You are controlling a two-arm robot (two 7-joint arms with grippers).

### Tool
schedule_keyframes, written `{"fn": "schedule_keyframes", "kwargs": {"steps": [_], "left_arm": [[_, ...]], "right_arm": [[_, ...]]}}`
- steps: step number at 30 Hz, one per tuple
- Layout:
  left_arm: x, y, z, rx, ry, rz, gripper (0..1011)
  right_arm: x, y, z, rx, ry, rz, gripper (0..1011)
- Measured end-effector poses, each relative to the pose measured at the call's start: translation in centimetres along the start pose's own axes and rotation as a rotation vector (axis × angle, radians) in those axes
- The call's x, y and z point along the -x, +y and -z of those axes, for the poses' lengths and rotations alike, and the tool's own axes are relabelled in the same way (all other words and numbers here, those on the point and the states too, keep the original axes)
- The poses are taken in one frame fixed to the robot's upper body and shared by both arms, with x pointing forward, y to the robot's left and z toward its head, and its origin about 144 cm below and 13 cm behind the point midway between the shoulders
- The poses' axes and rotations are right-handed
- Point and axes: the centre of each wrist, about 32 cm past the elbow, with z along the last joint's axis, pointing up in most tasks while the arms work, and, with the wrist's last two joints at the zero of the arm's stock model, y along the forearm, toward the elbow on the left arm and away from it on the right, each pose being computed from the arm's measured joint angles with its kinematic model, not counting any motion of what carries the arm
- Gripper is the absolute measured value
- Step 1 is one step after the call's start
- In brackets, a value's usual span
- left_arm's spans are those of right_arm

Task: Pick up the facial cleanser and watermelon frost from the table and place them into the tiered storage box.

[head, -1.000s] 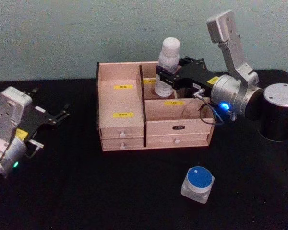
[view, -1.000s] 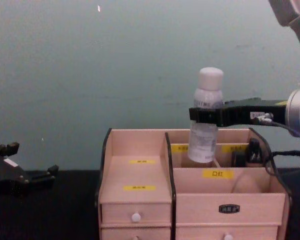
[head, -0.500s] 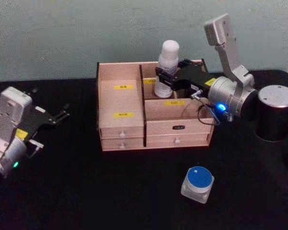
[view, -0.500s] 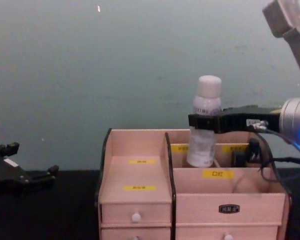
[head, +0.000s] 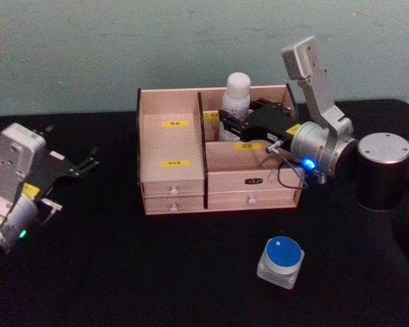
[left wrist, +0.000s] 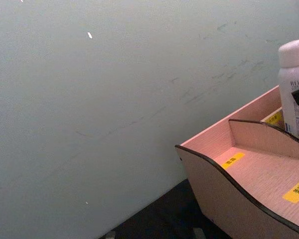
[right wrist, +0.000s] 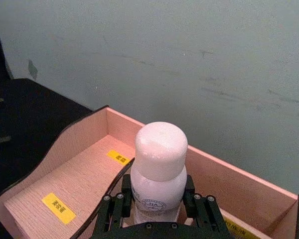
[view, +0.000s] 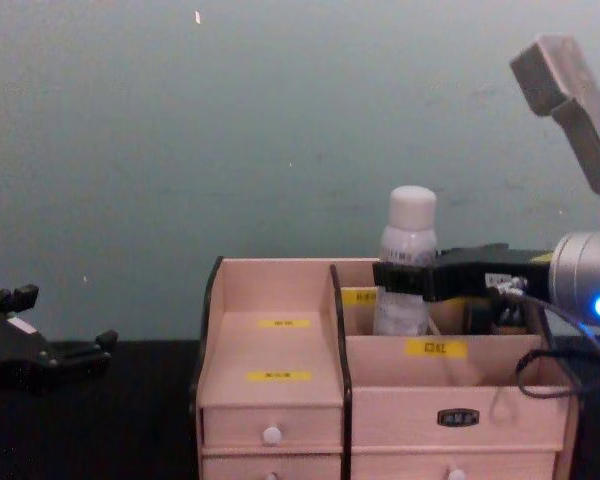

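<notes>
Standing nearest, watermelon frost (head: 281, 261): the squat jar is sitting upright on the black table (head: 157, 272), with its blue lid facing up. It is lying before the right half of the box, well apart from it, and no gripper is touching it.

Left gripper (head: 90, 159): it is hanging over the table at the robot's left, well apart from the box. Its fingers are standing spread apart and are holding nothing.

Tiered storage box (head: 172, 143): it is standing in the middle of the table with its drawers (head: 252, 199) facing the robot. Its steps are rising toward the back and are carrying yellow labels (head: 175, 163).

Right gripper (head: 233, 121): it is reaching in from the robot's right, over the right half of the box. Its fingers are clamping the white bottle around the body, below the cap.

Facial cleanser (head: 237, 92): it is standing upright in the grip. Its lower part is sinking into the rear compartment just to the right of the middle divider, while its cap is rising above the back wall of the box. The front walls are hiding its bottom, so I cannot tell if it is touching the compartment floor.

Wall (head: 88, 54): the pale greenish surface is closing the scene behind the table.
</notes>
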Motion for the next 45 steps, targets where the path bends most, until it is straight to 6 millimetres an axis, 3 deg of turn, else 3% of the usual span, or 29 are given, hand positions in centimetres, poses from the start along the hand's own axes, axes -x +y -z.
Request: {"fn": "schedule_keyframes", "kwargs": {"steps": [11,22,36,45], "left_arm": [[0.0,0.0,0.0,0.000,0.000,0.000,1001],[0.0,0.0,0.0,0.000,0.000,0.000,1001],[0.0,0.0,0.0,0.000,0.000,0.000,1001],[0.0,0.0,0.0,0.000,0.000,0.000,1001]], "right_arm": [[0.6,0.6,1.5,0.036,-0.006,0.013,598],[0.6,0.6,1.6,0.039,-0.008,0.015,598],[0.6,0.5,1.5,0.036,-0.004,0.012,977],[0.5,0.5,1.5,0.035,-0.003,0.012,1000]]}}
